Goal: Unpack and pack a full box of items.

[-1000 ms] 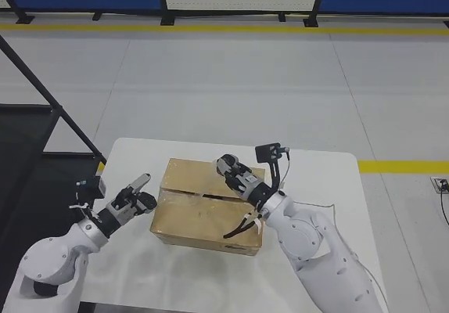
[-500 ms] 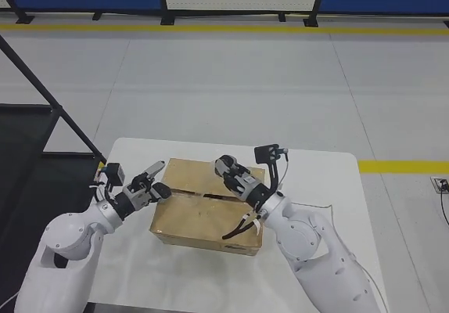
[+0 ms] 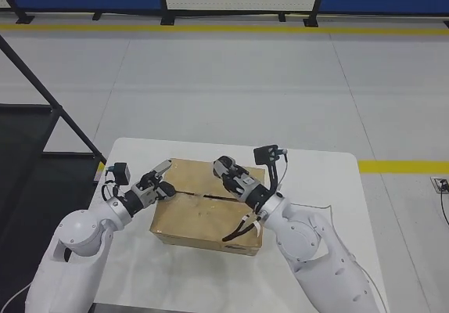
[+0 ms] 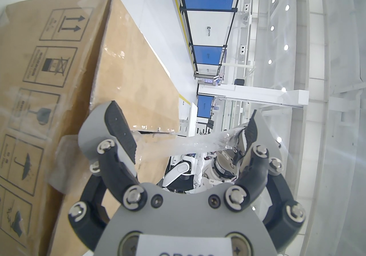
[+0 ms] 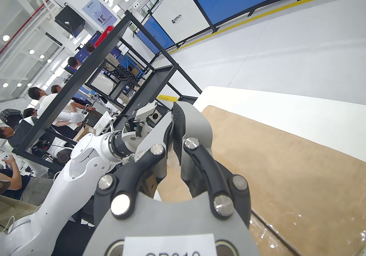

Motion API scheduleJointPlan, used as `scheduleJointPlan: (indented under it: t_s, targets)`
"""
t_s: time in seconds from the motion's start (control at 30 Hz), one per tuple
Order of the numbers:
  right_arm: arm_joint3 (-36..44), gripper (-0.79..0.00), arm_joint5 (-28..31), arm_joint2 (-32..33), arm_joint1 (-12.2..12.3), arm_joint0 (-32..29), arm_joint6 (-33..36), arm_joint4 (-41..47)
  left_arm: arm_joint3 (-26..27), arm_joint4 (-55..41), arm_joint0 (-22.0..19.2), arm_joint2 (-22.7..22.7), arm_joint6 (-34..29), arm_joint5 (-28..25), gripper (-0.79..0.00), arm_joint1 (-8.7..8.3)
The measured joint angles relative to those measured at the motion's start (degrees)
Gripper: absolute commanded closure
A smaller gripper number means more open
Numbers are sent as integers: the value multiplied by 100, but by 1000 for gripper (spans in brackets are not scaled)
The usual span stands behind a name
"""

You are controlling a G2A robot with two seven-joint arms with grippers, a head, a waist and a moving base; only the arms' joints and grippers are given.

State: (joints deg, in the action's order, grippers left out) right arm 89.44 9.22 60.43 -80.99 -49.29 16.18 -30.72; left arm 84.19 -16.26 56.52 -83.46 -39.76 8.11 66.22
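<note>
The left gripper (image 3: 162,173), well clear a second ago, is now at the left end of the brown taped cardboard box (image 3: 205,215) on the white table (image 3: 322,168). Its jaws are spread, with clear tape (image 4: 197,141) strung between them. The right gripper (image 3: 223,166) is closed over the box top, behind the seam. Unsealing seems under way.

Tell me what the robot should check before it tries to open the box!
1. Cardboard box sits flat on the white table: ok.
2. Top flaps open: not ok, they are shut.
3. Left claw open at the box's end: ok.
4. Left claw free of clear tape: not ok, a strand stretches from one finger to the other.
5. Right claw over the box top: ok, and shut.
6. Right claw pinching any tape: cannot tell.
</note>
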Motion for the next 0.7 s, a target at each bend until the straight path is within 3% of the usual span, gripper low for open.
scheduleJointPlan:
  t_s: [0.7]
  targets:
    - [217, 0, 685, 65, 6, -402, -881, -681, -87, 50, 25, 67, 133, -4, -785, -44]
